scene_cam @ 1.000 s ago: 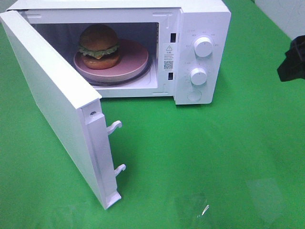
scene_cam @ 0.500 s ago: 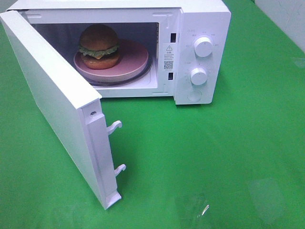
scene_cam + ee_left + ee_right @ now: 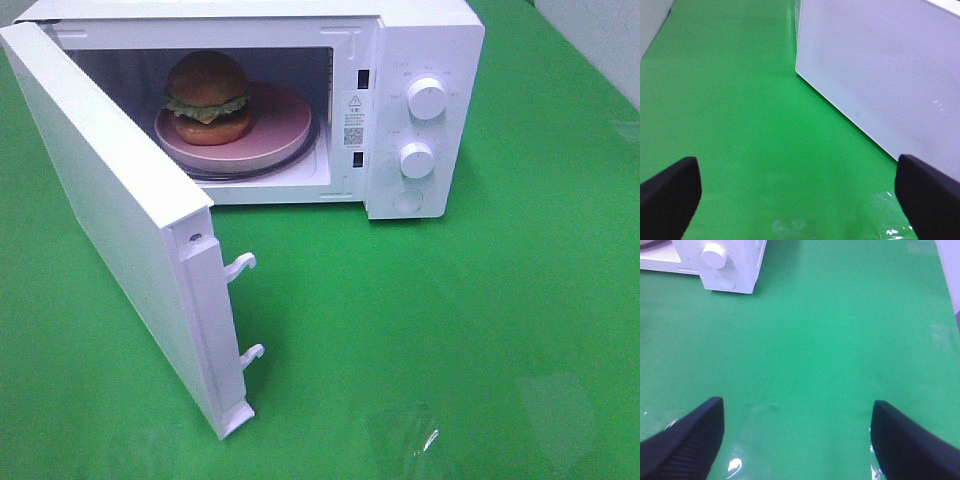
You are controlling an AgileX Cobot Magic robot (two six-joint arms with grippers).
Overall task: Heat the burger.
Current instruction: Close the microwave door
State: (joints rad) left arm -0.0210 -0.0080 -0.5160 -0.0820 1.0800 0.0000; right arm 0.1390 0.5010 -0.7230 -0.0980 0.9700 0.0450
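The left gripper (image 3: 797, 175) hangs over the green cloth (image 3: 740, 110) with its jaws spread wide and nothing between them. Ahead of it stands the outer face of the microwave's door (image 3: 880, 75), near but not touching.

The right gripper (image 3: 797, 410) is also parted wide and holds nothing, with only cloth under it. Well ahead of it is the front corner of the microwave (image 3: 740, 260), with a knob (image 3: 715, 255) and a round button (image 3: 725, 281) below the knob.

The burger (image 3: 207, 97) is well apart from both grippers, inside the microwave, whose door is swung open. It sits upright on a pink plate (image 3: 285, 125), towards the plate's hinge-side edge. Neither wrist view shows the burger, so I cannot tell its exact bearing from either gripper.
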